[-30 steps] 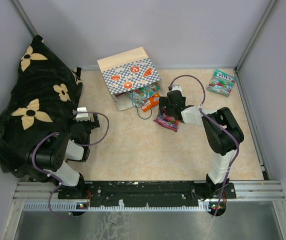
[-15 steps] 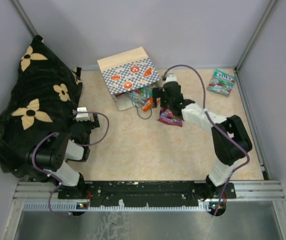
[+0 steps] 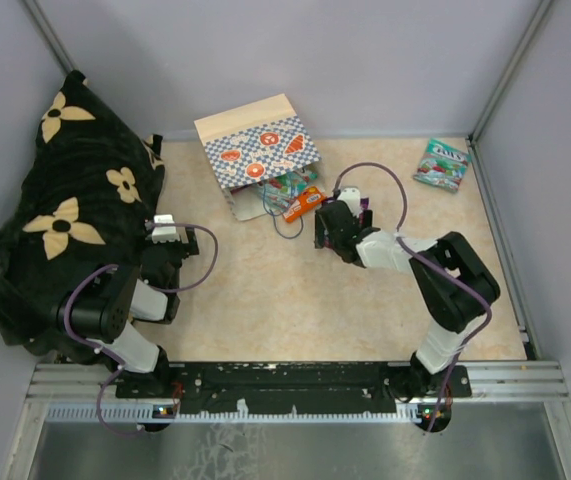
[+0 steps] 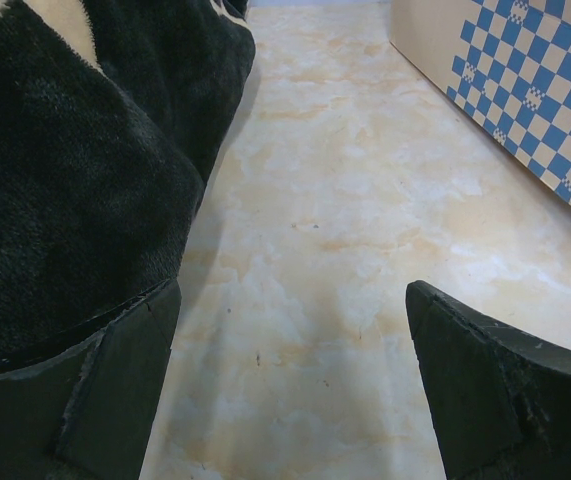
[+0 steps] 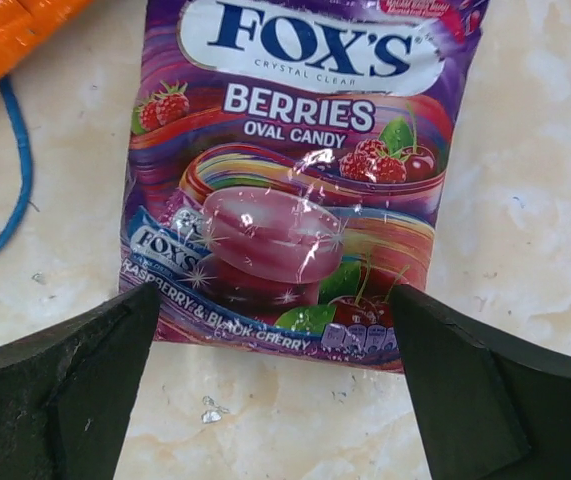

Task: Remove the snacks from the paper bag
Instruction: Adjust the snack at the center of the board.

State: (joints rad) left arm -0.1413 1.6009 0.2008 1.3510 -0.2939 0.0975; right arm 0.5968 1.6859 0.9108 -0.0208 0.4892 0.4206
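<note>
The checkered paper bag lies on its side at the back, mouth toward the front, with an orange snack and a green-red snack spilling out. A green snack lies at the far right. My right gripper is low over a purple berry snack lying flat on the table. It is open, a finger on either side of the pouch's near edge, and holds nothing. The top view hides that pouch under the gripper. My left gripper is open over bare table.
A black cloth with cream flowers fills the left side and touches my left finger. The bag's blue cord handle loops on the table beside the purple pouch. Grey walls close the back and both sides.
The right arm reached toward the bag's mouth, then drew back and dropped low over the purple pouch. The left arm has not moved.
</note>
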